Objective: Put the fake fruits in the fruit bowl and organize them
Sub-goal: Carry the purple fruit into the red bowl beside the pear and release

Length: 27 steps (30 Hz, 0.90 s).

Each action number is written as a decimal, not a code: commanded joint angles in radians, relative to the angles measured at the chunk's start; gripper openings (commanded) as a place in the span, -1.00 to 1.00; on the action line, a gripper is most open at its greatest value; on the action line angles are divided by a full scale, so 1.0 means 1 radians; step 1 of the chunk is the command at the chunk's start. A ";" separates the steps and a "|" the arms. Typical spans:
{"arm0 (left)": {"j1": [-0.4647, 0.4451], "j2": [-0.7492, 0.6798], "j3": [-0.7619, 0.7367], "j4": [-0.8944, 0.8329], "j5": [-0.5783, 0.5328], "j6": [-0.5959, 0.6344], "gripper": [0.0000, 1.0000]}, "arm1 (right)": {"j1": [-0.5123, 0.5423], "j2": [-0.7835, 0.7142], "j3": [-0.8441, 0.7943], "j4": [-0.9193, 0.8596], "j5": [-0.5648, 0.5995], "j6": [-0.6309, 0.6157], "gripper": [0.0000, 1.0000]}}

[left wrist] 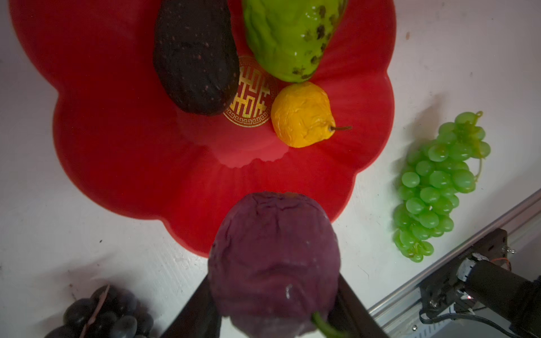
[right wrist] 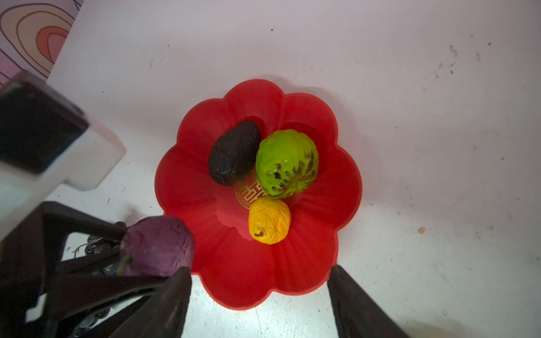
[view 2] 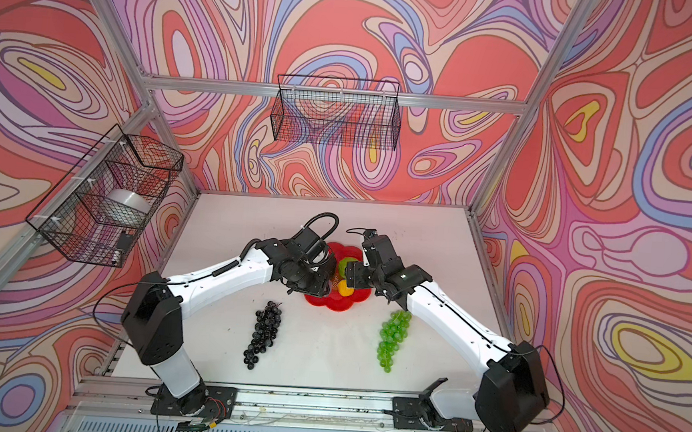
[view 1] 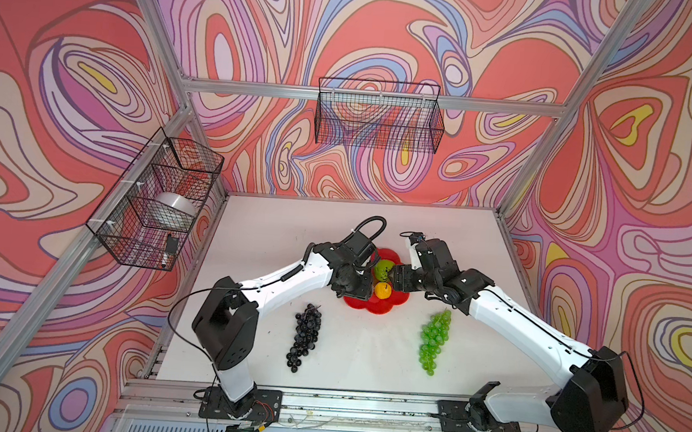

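Observation:
The fruit bowl (view 1: 375, 306) (view 2: 340, 306) (left wrist: 117, 146) (right wrist: 234, 263) is a red flower-shaped dish at mid table. In it lie a blackish avocado (left wrist: 196, 55) (right wrist: 234, 153), a lime-green lumpy fruit (view 1: 383, 268) (right wrist: 287, 164) and a small yellow-orange fruit (view 1: 382, 289) (right wrist: 269, 219). My left gripper (left wrist: 273, 292) is shut on the small purple ball (left wrist: 273, 257) (right wrist: 159, 245), held above the bowl's rim. Over the bowl's other side my right gripper (right wrist: 260, 281) stands open and empty. The dark purple grape bunch (view 1: 304, 335) (view 2: 263, 332) and the green grape bunch (view 1: 433, 340) (left wrist: 436, 184) lie on the table nearer the front.
A black wire basket (view 1: 378, 115) hangs on the back wall. Another one (view 1: 158, 199) on the left wall holds a silver bowl (view 1: 176, 209). An aluminium rail (view 1: 364, 406) with both arm bases runs along the table's front edge.

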<state>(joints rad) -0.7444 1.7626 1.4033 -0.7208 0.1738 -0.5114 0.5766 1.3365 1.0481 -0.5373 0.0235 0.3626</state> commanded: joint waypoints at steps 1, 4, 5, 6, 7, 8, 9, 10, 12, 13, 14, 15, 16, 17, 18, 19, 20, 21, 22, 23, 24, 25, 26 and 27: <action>0.011 0.058 0.044 0.031 -0.027 0.015 -0.12 | -0.003 -0.025 -0.018 -0.013 0.003 0.016 0.54; 0.018 0.098 0.053 0.075 -0.025 0.009 -0.12 | -0.003 -0.027 -0.030 -0.006 -0.004 0.021 0.53; 0.021 0.112 0.062 0.075 -0.030 0.008 -0.11 | -0.003 -0.027 -0.035 -0.004 -0.005 0.021 0.53; 0.023 0.126 0.071 0.072 -0.031 0.006 -0.12 | -0.003 -0.025 -0.034 -0.007 -0.006 0.022 0.53; 0.024 0.139 0.077 0.070 -0.030 0.008 -0.12 | -0.003 -0.025 -0.033 -0.012 -0.007 0.020 0.53; 0.023 0.147 0.080 0.068 -0.030 0.010 -0.12 | -0.003 -0.025 -0.032 -0.015 -0.006 0.019 0.54; 0.023 0.156 0.081 0.067 -0.032 0.011 -0.12 | -0.002 -0.025 -0.033 -0.015 -0.005 0.019 0.53; 0.023 0.162 0.080 0.067 -0.033 0.014 -0.12 | -0.003 -0.026 -0.034 -0.016 -0.005 0.019 0.53; 0.023 0.173 0.079 0.072 -0.031 0.016 -0.11 | -0.003 -0.025 -0.037 -0.013 -0.005 0.021 0.53; 0.023 0.181 0.078 0.075 -0.027 0.016 -0.11 | -0.003 -0.024 -0.039 -0.010 -0.006 0.021 0.53; 0.023 0.187 0.077 0.077 -0.019 0.015 -0.10 | -0.003 -0.020 -0.039 -0.012 -0.007 0.021 0.53; 0.023 0.192 0.077 0.081 -0.013 0.014 -0.10 | -0.003 -0.017 -0.037 -0.014 -0.009 0.021 0.53; 0.023 0.196 0.075 0.083 -0.009 0.012 -0.09 | -0.003 -0.014 -0.035 -0.017 -0.010 0.021 0.53; 0.023 0.200 0.072 0.087 -0.010 0.010 -0.09 | -0.003 -0.011 -0.032 -0.021 -0.011 0.019 0.53; 0.024 0.201 0.070 0.091 -0.007 0.010 -0.08 | -0.003 -0.011 -0.030 -0.022 -0.010 0.018 0.53; 0.023 0.202 0.066 0.099 -0.006 0.010 -0.08 | -0.003 -0.010 -0.028 -0.023 -0.010 0.016 0.53; 0.023 0.203 0.065 0.105 -0.003 0.011 -0.06 | -0.003 -0.008 -0.028 -0.024 -0.007 0.015 0.53; 0.024 0.204 0.064 0.107 -0.002 0.013 -0.05 | -0.003 -0.007 -0.027 -0.025 -0.008 0.013 0.53; 0.023 0.207 0.066 0.106 -0.003 0.015 -0.04 | -0.003 -0.007 -0.023 -0.026 -0.005 0.011 0.53; 0.023 0.211 0.069 0.106 -0.002 0.017 -0.01 | -0.003 -0.004 -0.020 -0.027 -0.005 0.010 0.54; 0.023 0.212 0.072 0.106 -0.003 0.019 0.02 | -0.003 -0.001 -0.017 -0.028 -0.005 0.010 0.53; 0.024 0.213 0.071 0.105 0.000 0.019 0.06 | -0.003 0.001 -0.016 -0.029 -0.006 0.009 0.53; 0.023 0.212 0.072 0.106 0.004 0.020 0.12 | -0.003 0.003 -0.014 -0.029 -0.006 0.009 0.53; 0.023 0.211 0.070 0.106 0.007 0.023 0.17 | -0.003 0.005 -0.014 -0.026 -0.007 0.009 0.53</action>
<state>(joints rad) -0.7261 1.9545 1.4590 -0.6262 0.1688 -0.5011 0.5766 1.3323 1.0260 -0.5510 0.0177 0.3782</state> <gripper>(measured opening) 0.558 0.764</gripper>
